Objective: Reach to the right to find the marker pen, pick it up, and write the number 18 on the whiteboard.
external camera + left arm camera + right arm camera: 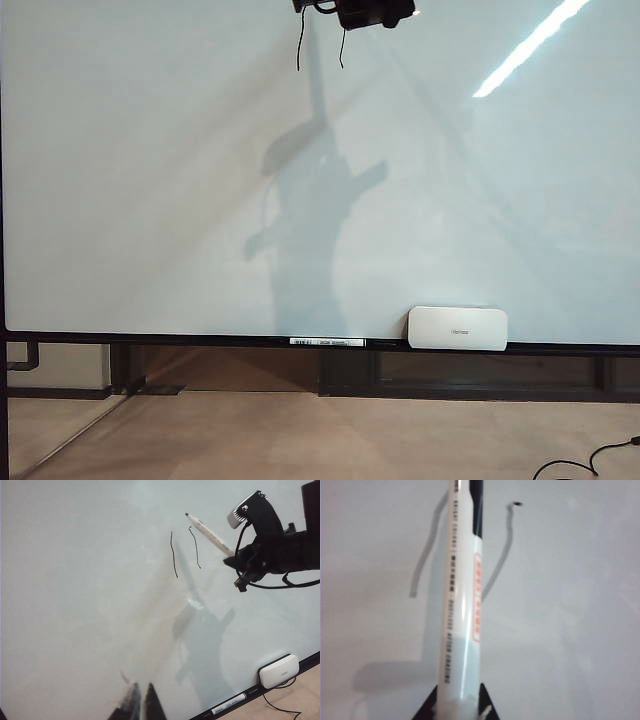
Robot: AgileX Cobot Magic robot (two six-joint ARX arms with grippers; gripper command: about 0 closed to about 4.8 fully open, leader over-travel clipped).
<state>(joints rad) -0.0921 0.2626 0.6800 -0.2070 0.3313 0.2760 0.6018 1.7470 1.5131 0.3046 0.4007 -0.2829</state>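
The whiteboard fills the exterior view. Near its top my right gripper is shut on the marker pen, a white barrel with printed text and a dark tip. The pen also runs up the right wrist view from between the right gripper's jaws. Its tip is close to the top of the second of two thin black strokes, a long line and a shorter curved one. My left gripper is held before the board, fingers nearly together with nothing between them.
A white rounded eraser rests on the board's black ledge, with a white barcode sticker beside it. The arm's shadow falls on the board's middle. A black cable trails on the floor at lower right.
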